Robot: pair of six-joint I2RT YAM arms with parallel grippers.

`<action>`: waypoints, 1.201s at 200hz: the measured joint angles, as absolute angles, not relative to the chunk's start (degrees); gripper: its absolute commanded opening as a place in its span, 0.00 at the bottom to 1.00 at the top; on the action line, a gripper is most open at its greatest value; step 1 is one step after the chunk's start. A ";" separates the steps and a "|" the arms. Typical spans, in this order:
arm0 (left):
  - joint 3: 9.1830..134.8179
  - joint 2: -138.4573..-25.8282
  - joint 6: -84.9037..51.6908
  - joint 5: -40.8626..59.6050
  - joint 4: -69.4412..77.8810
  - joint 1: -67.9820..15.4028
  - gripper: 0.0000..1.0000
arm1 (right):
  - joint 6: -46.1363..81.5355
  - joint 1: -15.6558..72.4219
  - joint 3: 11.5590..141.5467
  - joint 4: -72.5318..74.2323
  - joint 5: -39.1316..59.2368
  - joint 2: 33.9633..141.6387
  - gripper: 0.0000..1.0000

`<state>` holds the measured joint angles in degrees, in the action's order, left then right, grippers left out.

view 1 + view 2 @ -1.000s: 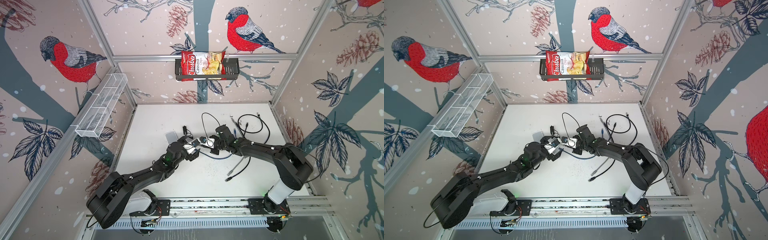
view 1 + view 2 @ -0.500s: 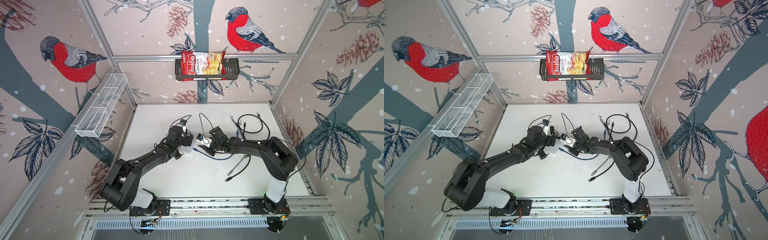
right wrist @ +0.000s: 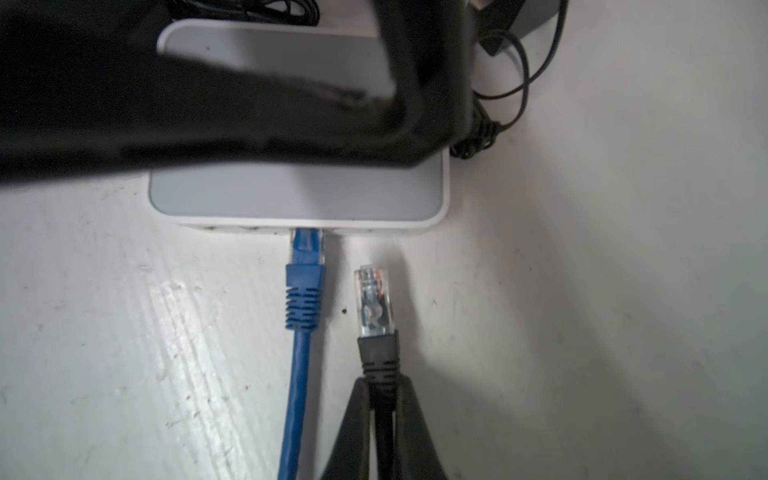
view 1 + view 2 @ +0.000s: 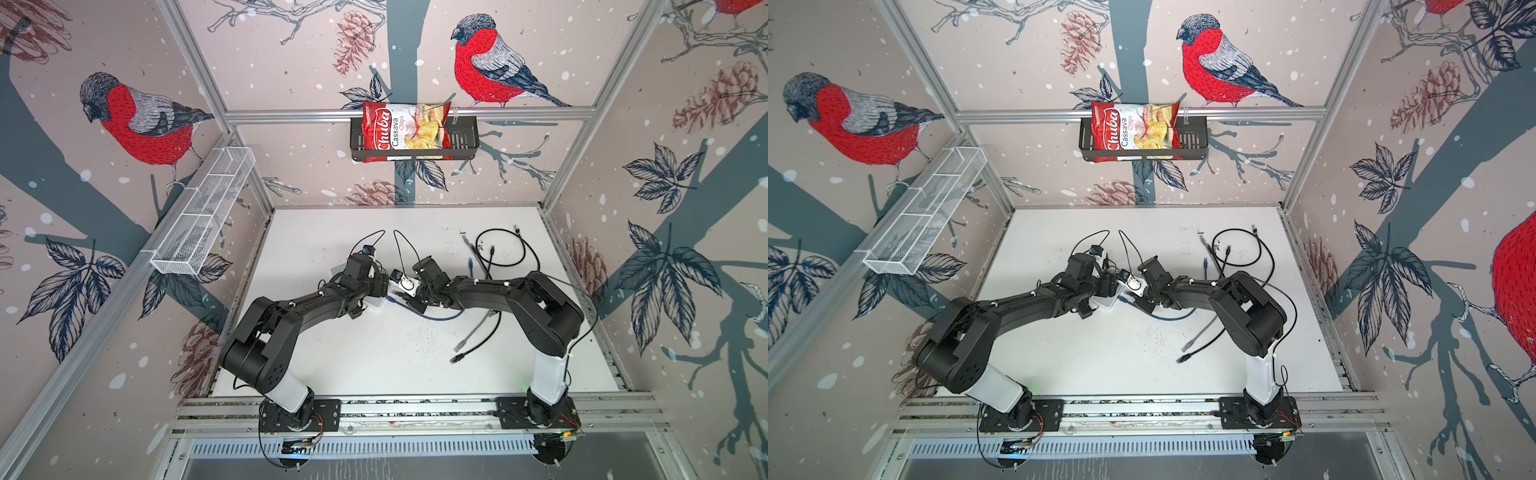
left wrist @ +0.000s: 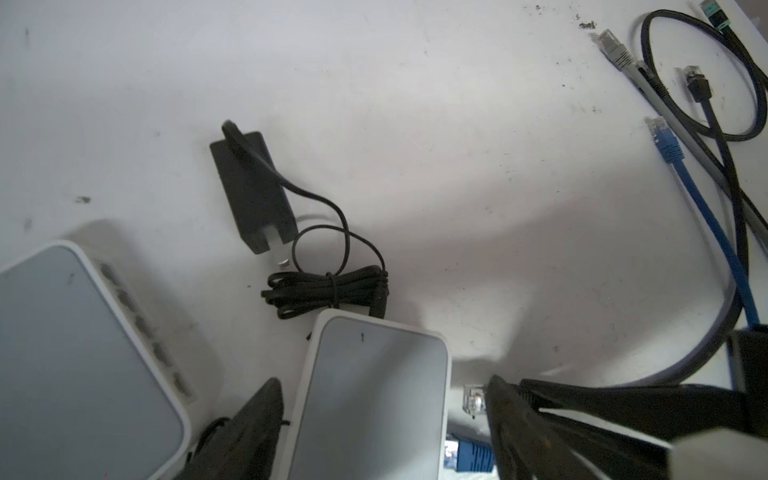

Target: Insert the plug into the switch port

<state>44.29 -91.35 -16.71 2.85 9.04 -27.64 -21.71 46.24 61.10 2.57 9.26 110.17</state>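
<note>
The right gripper [image 3: 380, 399] is clamped on the black boot of a network cable, its clear plug [image 3: 372, 301] pointing lengthwise at the port side of the white switch [image 3: 299, 199] and stopping just short of it, not yet in a port. Just beside it a blue cable [image 3: 304, 286] already sits in a port, its long axis parallel to the held plug. The left gripper [image 5: 374, 424] straddles the same switch with a finger [image 5: 253, 428] on either side of its narrow body; its jaws stand apart and whether they press the casing cannot be told. A second white switch [image 5: 83, 353] lies close alongside, its row of ports facing the first, and a black power adapter [image 5: 253, 191] with a bundled cord lies beyond. In both top views, bare white table [image 4: 374, 353] spreads nearer the arm bases, while loose cables [image 4: 498, 253] crowd the far right side. On the back wall a black basket [image 4: 465, 137] holds a red bag [image 4: 403, 133] reading "Chuba Cassava Chips".
</note>
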 measured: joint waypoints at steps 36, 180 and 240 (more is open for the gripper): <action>44.23 -92.29 -19.03 3.18 8.82 -27.59 0.70 | -20.86 46.48 62.17 2.72 8.03 111.39 0.02; 43.57 -95.72 -19.53 3.75 11.57 -27.49 0.62 | -19.33 46.54 62.37 5.48 7.33 112.46 0.02; 43.53 -96.40 -18.98 5.06 11.49 -27.49 0.61 | -17.82 46.33 58.85 9.87 7.44 111.24 0.02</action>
<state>43.53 -96.40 -18.98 5.06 11.49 -27.49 -17.82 46.33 58.85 9.87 7.44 111.24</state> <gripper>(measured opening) 0.614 0.100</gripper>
